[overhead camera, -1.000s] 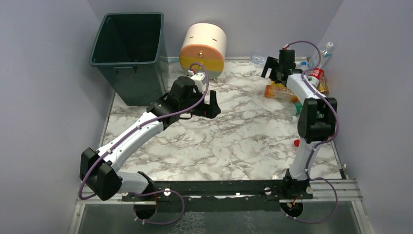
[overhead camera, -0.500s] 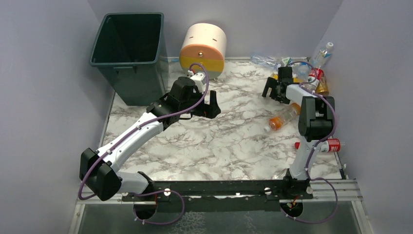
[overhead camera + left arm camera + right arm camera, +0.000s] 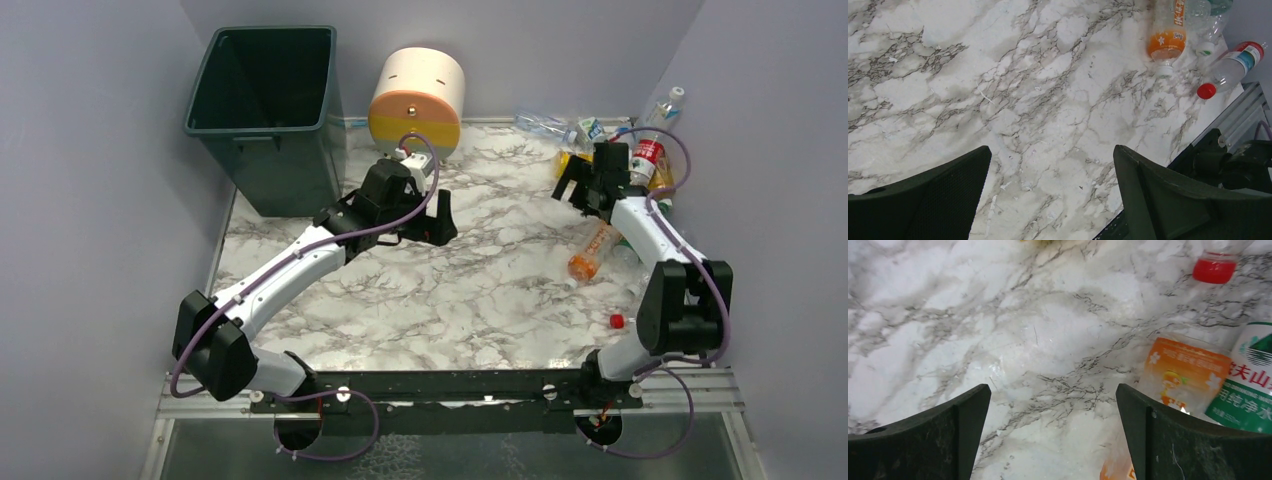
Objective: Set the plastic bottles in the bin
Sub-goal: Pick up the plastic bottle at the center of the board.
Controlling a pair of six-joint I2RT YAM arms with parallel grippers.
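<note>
Your right gripper (image 3: 580, 190) wide, empty, above far-right plastic bottles (image 3: 650, 158). Straddle orange bottle (image 3: 590, 252) mid-body, fingers square across it, then squeeze. Left gripper (image 3: 425, 228) wide, empty: hold it near bin (image 3: 262, 32).

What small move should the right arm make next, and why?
Probably slide the open right pincer sideways, to the right in its wrist view, so that the orange-labelled bottle comes between the jaws. Only the bare marble table lies in the gap now; the bottle lies just beside it.
</note>
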